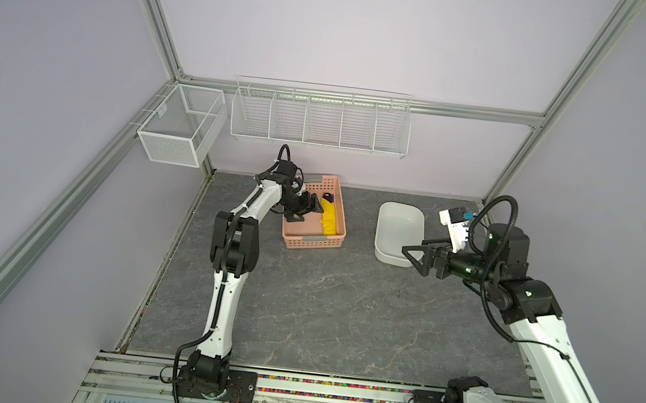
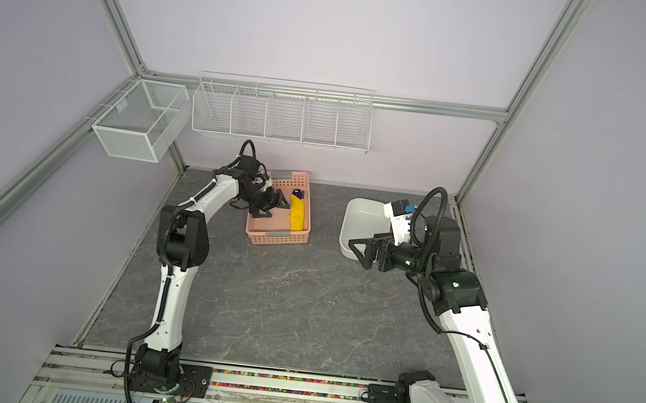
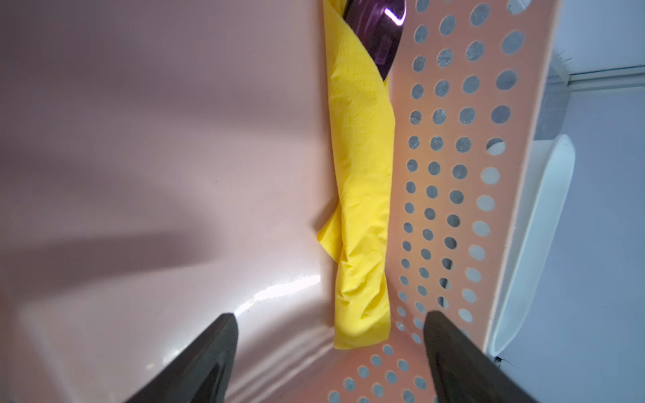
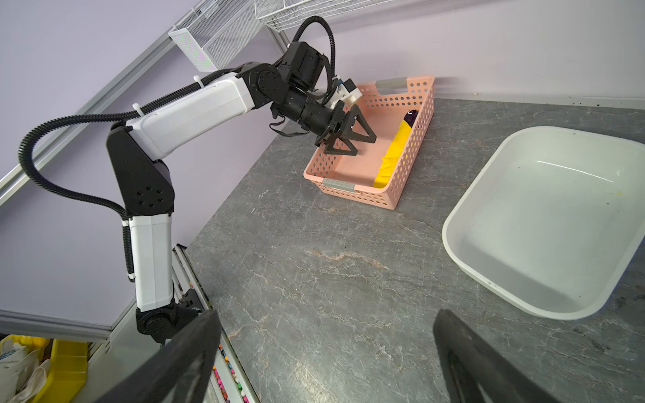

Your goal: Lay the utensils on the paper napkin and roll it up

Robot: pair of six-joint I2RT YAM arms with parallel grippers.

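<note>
Against the right-hand wall of a pink perforated plastic basket (image 1: 310, 243), at the far left of the table, lies the bright yellow paper napkin (image 1: 328, 220), rolled into a slim bundle. One glossy purple-black head of the utensils (image 3: 378, 31) pokes out of its far end. The other pieces are hidden, so I cannot tell whether all three are inside.

The left gripper (image 1: 307, 212) hangs over the basket floor just left of the roll. Its jaws are spread wide, grasping nothing and not touching the paper. The right gripper (image 1: 414, 259) is also spread wide and empty, and hovers at the near edge of a white rounded rectangular tub (image 1: 379, 230), well apart from the basket.

By my judgement the wrapping is done and the bundle is set down; little seems left beyond drawing the left arm clear.

Grey marbled tabletop (image 1: 321, 307) lies bare between the arms. A white wire rack (image 1: 320, 127) hangs on the far wall and a white mesh box (image 1: 179, 126) on the left wall. Only the basket's near-left rim crowds the left arm.
</note>
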